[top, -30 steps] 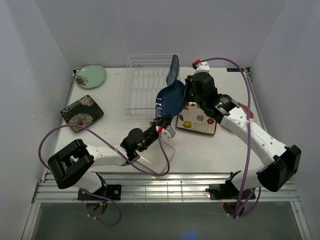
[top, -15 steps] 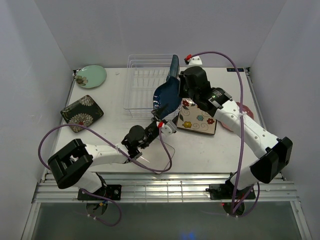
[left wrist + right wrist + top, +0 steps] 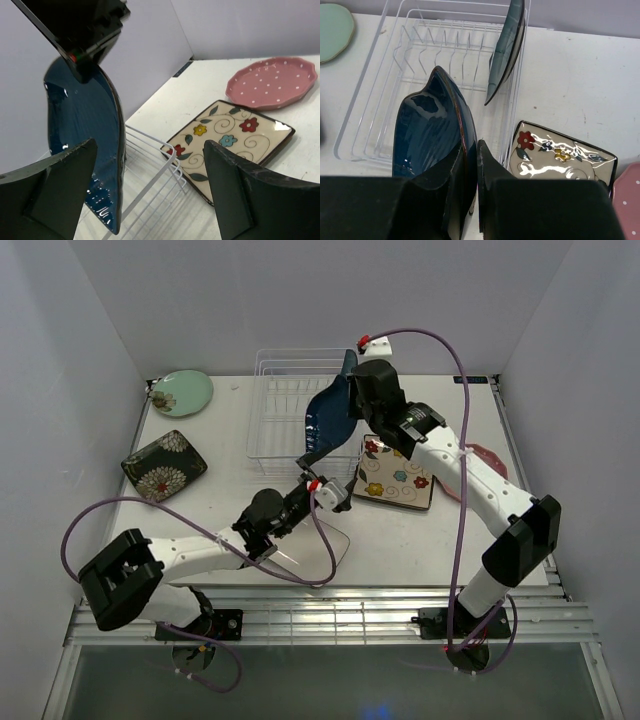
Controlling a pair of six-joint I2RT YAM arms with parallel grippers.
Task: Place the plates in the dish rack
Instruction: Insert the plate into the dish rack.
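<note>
Dark blue plate [image 3: 427, 135] stands on edge over the right half of the dish rack [image 3: 285, 410], its rim pinched tight in the right hand [image 3: 471, 161]. A teal plate [image 3: 507, 45] (upright) sits in the rack's far right corner. The left hand [image 3: 150, 145] gapes wide, holding nothing, near the rack's front edge. A patterned square plate [image 3: 395, 480] and a pink plate [image 3: 272, 82] lie on the surface [image 3: 220, 435].
</note>
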